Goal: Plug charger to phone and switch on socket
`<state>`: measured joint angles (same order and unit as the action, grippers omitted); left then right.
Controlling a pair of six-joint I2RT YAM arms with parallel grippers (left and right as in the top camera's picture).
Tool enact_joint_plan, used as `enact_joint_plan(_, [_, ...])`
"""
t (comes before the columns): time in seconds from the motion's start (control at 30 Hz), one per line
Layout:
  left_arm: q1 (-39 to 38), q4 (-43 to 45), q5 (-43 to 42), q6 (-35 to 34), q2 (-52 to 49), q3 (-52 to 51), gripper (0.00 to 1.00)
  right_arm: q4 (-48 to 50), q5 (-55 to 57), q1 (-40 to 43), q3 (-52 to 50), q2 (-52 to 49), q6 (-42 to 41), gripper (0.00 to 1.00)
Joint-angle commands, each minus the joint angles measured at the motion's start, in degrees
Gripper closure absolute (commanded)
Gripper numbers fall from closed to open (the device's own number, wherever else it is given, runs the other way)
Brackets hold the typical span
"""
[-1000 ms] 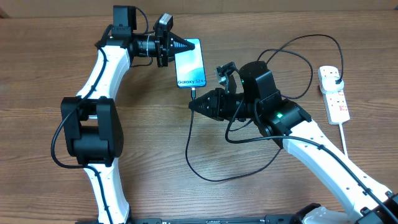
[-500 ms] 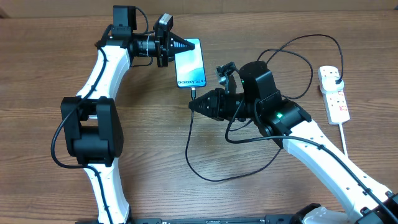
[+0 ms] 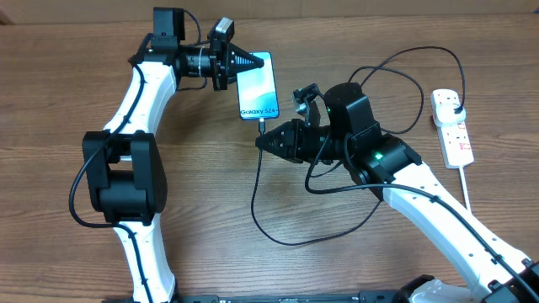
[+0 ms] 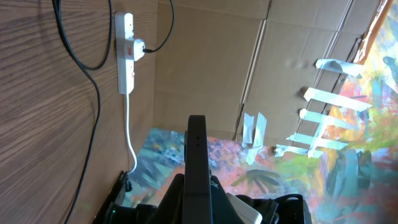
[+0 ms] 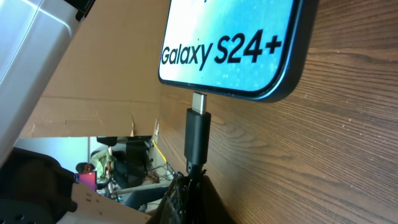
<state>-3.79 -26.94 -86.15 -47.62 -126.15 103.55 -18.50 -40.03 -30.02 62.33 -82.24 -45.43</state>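
Note:
The phone (image 3: 258,86) is held above the table with its light-blue "Galaxy S24+" screen up. My left gripper (image 3: 253,61) is shut on the phone's left edge, seen edge-on in the left wrist view (image 4: 197,168). My right gripper (image 3: 263,141) is shut on the charger's black connector (image 5: 198,138), whose metal tip touches the port in the phone's near edge (image 5: 249,56). The charger cable (image 3: 278,231) loops across the table to its plug (image 3: 456,107) in the white socket (image 3: 451,126), which also shows in the left wrist view (image 4: 126,53).
The socket's white cord (image 3: 466,187) runs toward the near right. Slack black cable loops lie between my right arm and the socket. Cardboard walls stand round the table.

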Motion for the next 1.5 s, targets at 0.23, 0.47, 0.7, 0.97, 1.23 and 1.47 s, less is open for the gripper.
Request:
enact_joint_plan(0.23, [-0.44, 0.26, -1.97, -0.83, 0.15, 0.96, 0.96, 0.42, 0.35, 0.20, -0.46, 0.63, -0.20, 0.96])
enact_joint_plan(0.47, [-0.52, 0.22, -1.70, -0.87, 0.15, 0.98, 0.96, 0.42, 0.35, 0.20, -0.46, 0.63, -0.20, 0.96])
enact_joint_plan(0.7, [-1.29, 0.24, -0.42, -2.32, 0.15, 0.98, 0.96, 0.22, 0.35, 0.20, -0.46, 0.63, -0.20, 0.96])
enact_joint_plan(0.97, [-1.62, 0.26, -0.50, -2.10, 0.15, 0.96, 0.96, 0.22, 0.35, 0.20, -0.46, 0.63, -0.20, 0.96])
enact_joint_plan(1.23, [-1.03, 2.16, -1.51, -2.16, 0.15, 0.98, 0.96, -0.04, 0.35, 0.20, -0.46, 0.63, -0.17, 0.96])
enact_joint_plan(1.47, [-0.11, 2.16, -2.43, -2.14, 0.15, 0.98, 0.96, 0.00, 0.37, 0.20, -0.46, 0.63, -0.17, 0.96])
